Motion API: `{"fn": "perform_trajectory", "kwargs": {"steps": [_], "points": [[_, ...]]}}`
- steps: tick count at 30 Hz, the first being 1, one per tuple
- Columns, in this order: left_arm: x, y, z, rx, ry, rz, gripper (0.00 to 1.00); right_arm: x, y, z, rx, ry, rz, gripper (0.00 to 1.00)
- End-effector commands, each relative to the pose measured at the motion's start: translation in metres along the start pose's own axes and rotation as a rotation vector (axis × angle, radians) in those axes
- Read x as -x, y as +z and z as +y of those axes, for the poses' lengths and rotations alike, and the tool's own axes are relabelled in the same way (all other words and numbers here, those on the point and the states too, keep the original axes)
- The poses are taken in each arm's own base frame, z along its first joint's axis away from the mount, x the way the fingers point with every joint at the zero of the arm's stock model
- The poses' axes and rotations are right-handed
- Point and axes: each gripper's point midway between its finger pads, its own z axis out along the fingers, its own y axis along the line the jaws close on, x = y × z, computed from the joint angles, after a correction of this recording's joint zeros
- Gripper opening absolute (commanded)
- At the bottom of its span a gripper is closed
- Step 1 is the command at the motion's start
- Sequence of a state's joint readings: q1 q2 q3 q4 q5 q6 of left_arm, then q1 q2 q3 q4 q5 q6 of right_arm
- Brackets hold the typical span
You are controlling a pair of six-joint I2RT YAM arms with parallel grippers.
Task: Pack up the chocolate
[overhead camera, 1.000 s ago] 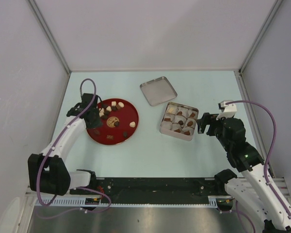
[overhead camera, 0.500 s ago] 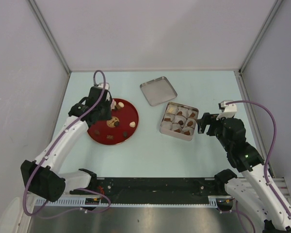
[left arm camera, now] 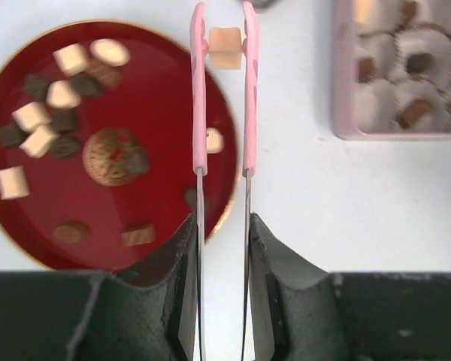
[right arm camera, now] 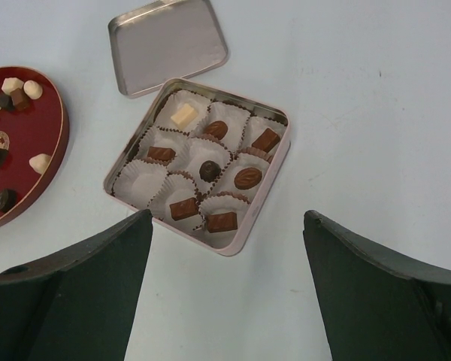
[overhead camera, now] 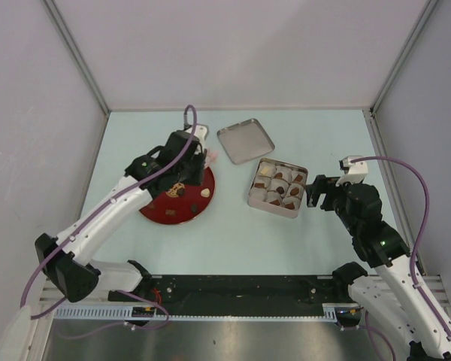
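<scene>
While the left gripper pinches one cream-white cube of chocolate between its narrow pink fingers, jaws closed to the width of the piece, the packing looks well on but not finished. The held cube sits near the fingertips, lifted clear above the table. The red plate lies behind and to the left of these jaws, its near rim passing under them, and the square metal tin lies ahead and to their right, well apart. The right gripper stands wide open with nothing in it, and the tin lies just ahead of the gap between its jaws. Nine crinkled white paper cups fill the tin in three rows. Eight appear to hold a piece already, mostly brown, with one cream-white piece in the far corner. The cup at the corner nearest the plate looks empty, so the carried cube is probably meant for it. A good many loose pieces, dark and cream-white, lie on the plate, more than the tin seems to have room for. The tin's lid rests upturned on the table beyond the tin, far ahead of the right jaws, so closing the tin, if wanted, is not yet done.
</scene>
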State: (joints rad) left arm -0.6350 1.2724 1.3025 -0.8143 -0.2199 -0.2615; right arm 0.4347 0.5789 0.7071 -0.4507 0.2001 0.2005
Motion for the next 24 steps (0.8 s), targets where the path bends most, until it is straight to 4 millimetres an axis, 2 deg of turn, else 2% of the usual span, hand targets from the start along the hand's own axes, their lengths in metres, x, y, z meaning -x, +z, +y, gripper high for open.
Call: {"fn": "perform_trajectory", "kwargs": {"steps": [1, 5, 11, 17, 24], "points": [[0.024, -0.004, -0.048, -0.120, 0.050, -0.058, 0.00, 0.009, -0.001, 0.003, 0.015, -0.003, -0.036, 0.86], [0.022, -0.002, -0.093, -0.214, 0.102, -0.049, 0.00, 0.010, -0.002, 0.002, 0.013, -0.004, -0.041, 0.86], [0.004, 0.012, -0.144, -0.298, 0.170, 0.005, 0.00, 0.012, -0.003, 0.001, 0.009, -0.003, -0.048, 0.86], [-0.010, 0.029, -0.165, -0.315, 0.208, 0.045, 0.00, 0.012, -0.004, 0.001, 0.006, -0.002, -0.050, 0.86], [-0.028, 0.044, -0.167, -0.292, 0.248, 0.097, 0.01, 0.011, -0.003, 0.000, 0.002, -0.006, -0.048, 0.86]]}}
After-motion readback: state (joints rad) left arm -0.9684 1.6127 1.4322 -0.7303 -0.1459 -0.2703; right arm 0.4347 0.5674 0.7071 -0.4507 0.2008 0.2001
